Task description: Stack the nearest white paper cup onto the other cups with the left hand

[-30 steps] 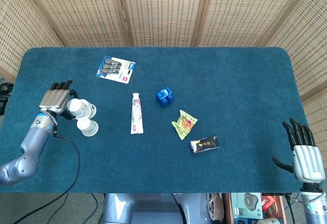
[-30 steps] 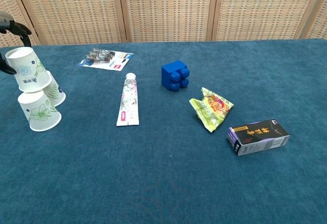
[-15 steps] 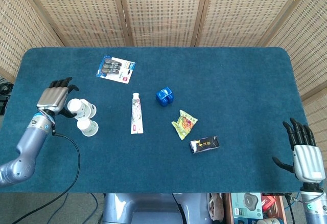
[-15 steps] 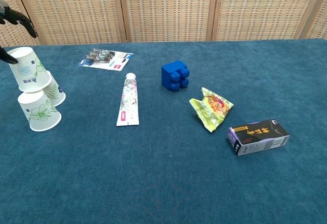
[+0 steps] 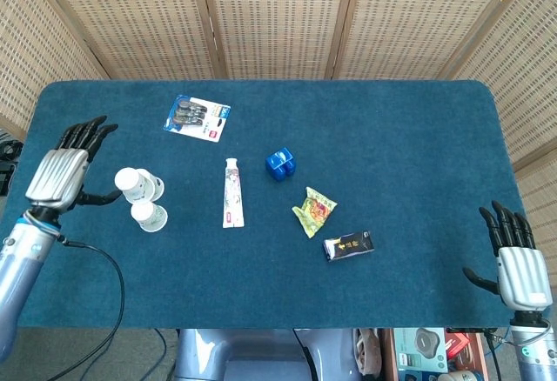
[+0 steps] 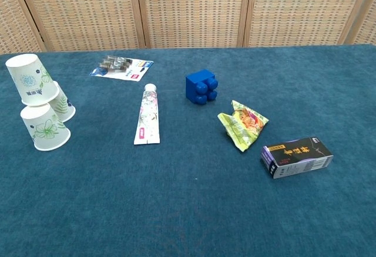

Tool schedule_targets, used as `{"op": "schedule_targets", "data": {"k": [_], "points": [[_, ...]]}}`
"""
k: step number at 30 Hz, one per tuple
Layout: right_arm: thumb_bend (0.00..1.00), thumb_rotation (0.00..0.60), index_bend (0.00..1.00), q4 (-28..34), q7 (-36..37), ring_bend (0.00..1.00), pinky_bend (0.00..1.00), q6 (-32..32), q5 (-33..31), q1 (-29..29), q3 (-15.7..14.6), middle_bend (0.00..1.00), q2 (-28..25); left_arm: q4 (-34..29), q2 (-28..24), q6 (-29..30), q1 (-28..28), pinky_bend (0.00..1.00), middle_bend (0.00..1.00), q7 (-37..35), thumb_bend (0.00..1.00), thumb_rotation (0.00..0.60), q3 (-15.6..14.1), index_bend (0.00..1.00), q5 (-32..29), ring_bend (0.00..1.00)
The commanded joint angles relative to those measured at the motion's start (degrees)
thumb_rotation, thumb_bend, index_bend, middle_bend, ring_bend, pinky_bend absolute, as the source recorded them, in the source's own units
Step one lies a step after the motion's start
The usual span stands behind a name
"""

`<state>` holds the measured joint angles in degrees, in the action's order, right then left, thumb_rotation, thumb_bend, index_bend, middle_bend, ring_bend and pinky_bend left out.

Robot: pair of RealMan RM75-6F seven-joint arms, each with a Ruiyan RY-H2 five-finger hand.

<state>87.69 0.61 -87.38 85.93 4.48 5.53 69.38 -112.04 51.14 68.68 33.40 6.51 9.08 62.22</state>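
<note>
Three white paper cups with green leaf prints stand upside down at the table's left. The top cup [image 6: 30, 80] [image 5: 129, 181] rests level on the other two cups: one at the front [image 6: 44, 128] [image 5: 150, 217] and one behind [image 6: 63, 108] [image 5: 150, 185]. My left hand [image 5: 63, 172] hovers open to the left of the cups, fingers spread, touching nothing. It is outside the chest view. My right hand [image 5: 515, 259] hangs open off the table's near right corner.
A toothpaste tube [image 5: 232, 192], a blue block [image 5: 280, 163], a green snack packet [image 5: 314, 210], a dark box [image 5: 348, 244] and a blister pack [image 5: 197, 116] lie across the blue table [image 5: 409, 137]. Wicker screens stand behind.
My left hand let go of the top cup and drew back to the left, leaving the chest view. The cup stays level on the other two.
</note>
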Motion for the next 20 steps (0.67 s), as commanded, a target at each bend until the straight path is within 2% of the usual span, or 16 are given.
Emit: {"op": "schedule_targets", "data": {"k": [1, 5, 9, 13, 20], "points": [[0.09, 0.600, 0.00, -0.06, -0.28, 0.00, 0.00, 0.09, 0.05, 0.09, -0.01, 0.00, 0.12, 4.50, 10.06, 16.47, -11.14, 0.00, 0.00, 1.70, 0.20, 0.600, -6.47, 0.07, 16.87, 0.00], [0.09, 0.600, 0.00, -0.07, -0.89, 0.00, 0.00, 0.00, 0.34, 0.12, -0.13, 0.00, 0.27, 13.60, 20.25, 24.21, -15.96, 0.00, 0.00, 9.20, 0.20, 0.600, -9.34, 0.07, 21.92, 0.00], [0.09, 0.600, 0.00, 0.02, -1.65, 0.00, 0.00, -0.11, 0.74, 0.16, -0.32, 0.00, 0.44, 19.01, 26.39, 26.14, -18.50, 0.00, 0.00, 11.17, 0.20, 0.600, -10.68, 0.06, 22.94, 0.00], [0.09, 0.600, 0.00, 0.27, -2.34, 0.00, 0.00, -0.52, 1.36, 0.08, -0.57, 0.00, 0.56, 22.30, 29.21, 26.17, -20.03, 0.00, 0.00, 11.06, 0.20, 0.600, -11.29, 0.05, 22.84, 0.00], [0.09, 0.600, 0.00, 0.63, -3.43, 0.00, 0.00, -0.78, 2.21, 0.05, -1.02, 0.00, 0.75, 24.30, 29.50, 25.61, -21.61, 0.00, 0.00, 9.88, 0.20, 0.600, -11.47, 0.04, 22.62, 0.00]]}}
